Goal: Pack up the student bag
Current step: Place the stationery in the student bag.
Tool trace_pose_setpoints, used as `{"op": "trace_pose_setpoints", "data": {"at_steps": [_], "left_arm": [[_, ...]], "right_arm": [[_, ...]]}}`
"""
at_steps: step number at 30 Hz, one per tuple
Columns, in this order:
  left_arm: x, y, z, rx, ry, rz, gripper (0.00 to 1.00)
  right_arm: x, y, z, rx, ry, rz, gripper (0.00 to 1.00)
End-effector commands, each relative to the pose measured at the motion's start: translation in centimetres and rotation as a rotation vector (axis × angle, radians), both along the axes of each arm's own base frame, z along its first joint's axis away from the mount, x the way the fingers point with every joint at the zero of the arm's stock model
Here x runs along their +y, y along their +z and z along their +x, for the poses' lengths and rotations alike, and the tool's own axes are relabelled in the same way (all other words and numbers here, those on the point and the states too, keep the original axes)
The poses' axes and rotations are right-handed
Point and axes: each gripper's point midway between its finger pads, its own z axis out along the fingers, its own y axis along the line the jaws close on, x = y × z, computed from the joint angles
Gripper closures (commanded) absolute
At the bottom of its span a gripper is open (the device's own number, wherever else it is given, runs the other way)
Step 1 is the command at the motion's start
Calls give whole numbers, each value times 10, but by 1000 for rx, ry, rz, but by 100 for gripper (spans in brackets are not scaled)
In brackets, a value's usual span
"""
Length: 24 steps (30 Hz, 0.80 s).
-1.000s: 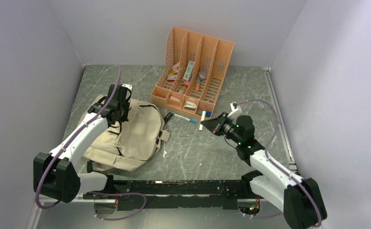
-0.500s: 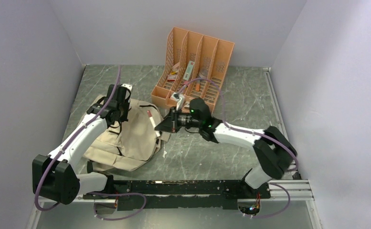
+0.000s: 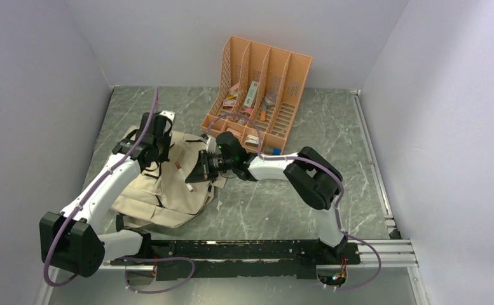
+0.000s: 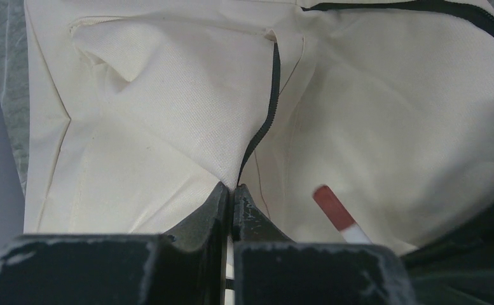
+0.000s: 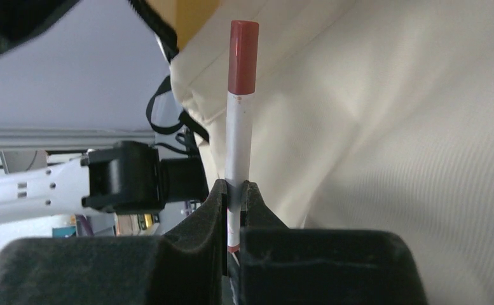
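The beige student bag [image 3: 168, 184] lies on the left of the table. My left gripper [image 3: 157, 145] is shut on a fold of its fabric by the dark zipper [image 4: 266, 121], pinched at the fingertips [image 4: 233, 190], and holds that edge up. My right gripper [image 3: 198, 175] is shut on a white marker with a red cap [image 5: 240, 127] and holds it over the bag's right part, cap pointing away from the fingers. The marker's red end also shows in the left wrist view [image 4: 333, 206], close over the cream fabric [image 5: 390, 127].
An orange file organizer [image 3: 288, 67] with several small items stands at the back centre. A small blue-capped item [image 3: 273, 151] lies just in front of it. Grey walls close in left, back and right. A black rail [image 3: 244, 249] runs along the near edge.
My right arm has swung left from the middle-right of the table to over the bag, carrying the marker. My left gripper has stayed shut on the bag's fabric.
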Motion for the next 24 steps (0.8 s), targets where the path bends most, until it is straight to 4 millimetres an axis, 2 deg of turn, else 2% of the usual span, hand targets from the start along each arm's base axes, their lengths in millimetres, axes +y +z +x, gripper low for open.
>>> {"op": "trace_pose_setpoints", "data": {"at_steps": [1, 14, 24], "left_arm": [[-12, 32, 10, -96, -30, -61, 95], [-12, 34, 3, -91, -36, -75, 95], [-15, 34, -4, -90, -45, -98, 95]], "right_arm": [[20, 8, 10, 41, 3, 13, 100], [62, -2, 39, 137, -56, 35, 100], [90, 8, 69, 180, -147, 97, 100]]}}
